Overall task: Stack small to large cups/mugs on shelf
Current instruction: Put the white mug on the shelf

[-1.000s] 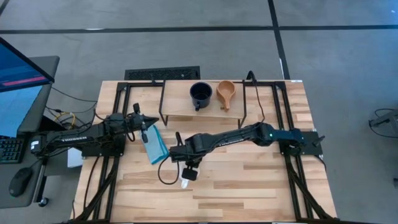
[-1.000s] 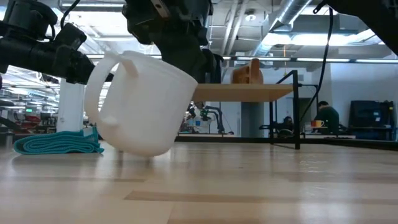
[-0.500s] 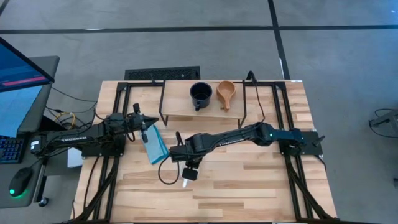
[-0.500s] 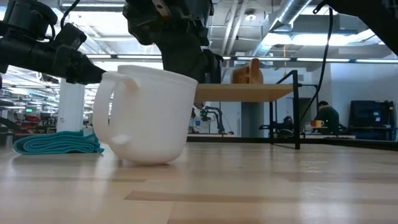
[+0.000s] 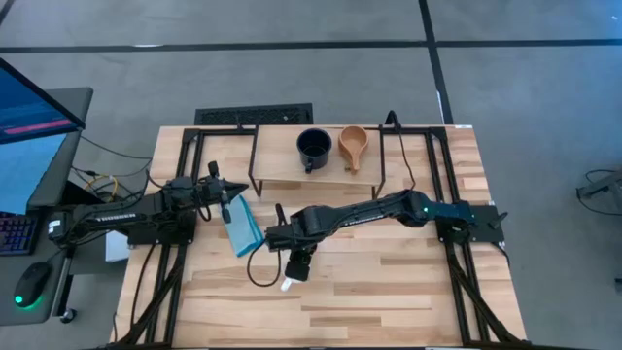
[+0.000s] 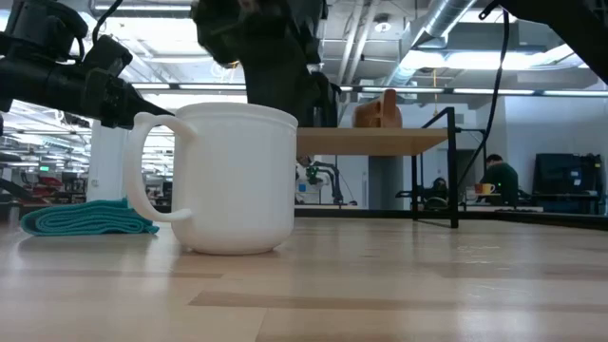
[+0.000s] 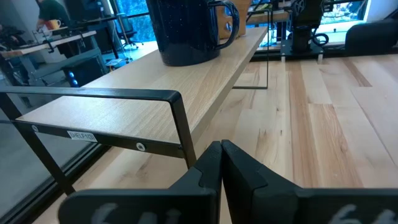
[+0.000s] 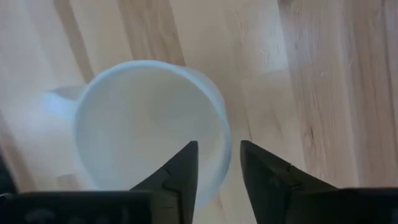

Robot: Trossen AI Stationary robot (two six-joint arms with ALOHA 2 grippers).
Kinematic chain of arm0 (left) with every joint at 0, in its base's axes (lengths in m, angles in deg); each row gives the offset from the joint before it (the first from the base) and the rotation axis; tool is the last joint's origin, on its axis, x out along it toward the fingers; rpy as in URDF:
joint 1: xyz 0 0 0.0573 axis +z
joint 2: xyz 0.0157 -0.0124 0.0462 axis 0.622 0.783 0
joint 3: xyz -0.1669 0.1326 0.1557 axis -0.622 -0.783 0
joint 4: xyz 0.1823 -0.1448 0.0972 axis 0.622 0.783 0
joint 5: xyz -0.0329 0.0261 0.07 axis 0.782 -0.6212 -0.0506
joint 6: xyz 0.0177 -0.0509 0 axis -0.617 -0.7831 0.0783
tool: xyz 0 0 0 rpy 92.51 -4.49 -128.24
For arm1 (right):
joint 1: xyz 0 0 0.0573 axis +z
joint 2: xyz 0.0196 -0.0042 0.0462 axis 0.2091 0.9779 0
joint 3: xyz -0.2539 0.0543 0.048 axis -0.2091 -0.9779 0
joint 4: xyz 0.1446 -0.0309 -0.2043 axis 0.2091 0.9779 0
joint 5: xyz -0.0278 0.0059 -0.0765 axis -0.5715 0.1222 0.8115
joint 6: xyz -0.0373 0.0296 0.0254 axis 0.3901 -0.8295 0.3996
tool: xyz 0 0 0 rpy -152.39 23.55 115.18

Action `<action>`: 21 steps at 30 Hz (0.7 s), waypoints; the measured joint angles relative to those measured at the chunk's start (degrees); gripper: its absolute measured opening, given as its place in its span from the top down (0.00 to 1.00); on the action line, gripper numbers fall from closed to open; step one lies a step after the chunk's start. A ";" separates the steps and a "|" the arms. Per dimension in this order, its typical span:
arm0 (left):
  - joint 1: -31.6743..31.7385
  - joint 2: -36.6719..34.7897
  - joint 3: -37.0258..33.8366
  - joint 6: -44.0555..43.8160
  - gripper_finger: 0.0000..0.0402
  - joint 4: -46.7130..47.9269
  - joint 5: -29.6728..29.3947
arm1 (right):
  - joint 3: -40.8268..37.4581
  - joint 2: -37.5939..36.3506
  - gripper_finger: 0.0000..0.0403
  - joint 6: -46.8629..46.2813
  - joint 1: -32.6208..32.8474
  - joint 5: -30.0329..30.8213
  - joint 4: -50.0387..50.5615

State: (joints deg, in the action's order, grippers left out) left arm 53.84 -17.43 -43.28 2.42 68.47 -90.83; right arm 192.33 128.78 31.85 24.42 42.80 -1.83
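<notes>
The white mug (image 6: 233,180) stands upright on its base on the tabletop, handle (image 6: 142,171) toward the table's left; the high view shows only a bit of it (image 5: 289,285) under my right arm. My right gripper (image 8: 219,155) points down over it, open, with one finger inside the rim and one outside the wall (image 8: 222,146), and a gap shows on each side. The dark mug (image 5: 313,148) and the tan wooden cup (image 5: 352,146) stand side by side on the shelf (image 5: 282,170) at the far side. My left gripper (image 7: 221,152) is shut and empty, left of the shelf.
A folded blue cloth (image 5: 243,226) lies on the table between the two grippers, and it also shows in the low view (image 6: 90,218). The shelf's black legs (image 7: 186,134) stand just ahead of my left gripper. Bare tabletop (image 5: 389,292) lies toward the near and right edges.
The white mug has tipped from a tilt, base lifted on one side, to standing upright and flat on the table. My right gripper has stayed over its rim.
</notes>
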 joint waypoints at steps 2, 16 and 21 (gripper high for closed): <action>0.00 0.00 0.00 0.00 1.00 0.00 0.00 | 0.00 -0.95 0.63 -0.02 -0.21 -0.41 0.19; -0.01 0.00 -0.02 0.17 1.00 0.00 -0.04 | 0.08 -13.63 0.70 -0.02 0.84 11.56 10.57; -0.01 0.00 -0.02 0.31 1.00 0.00 -0.07 | -0.13 -21.17 0.78 0.15 3.67 24.38 15.16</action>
State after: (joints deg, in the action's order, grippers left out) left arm 53.84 -17.43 -43.31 2.73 68.47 -90.89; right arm 192.20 107.61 32.00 28.09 67.18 13.34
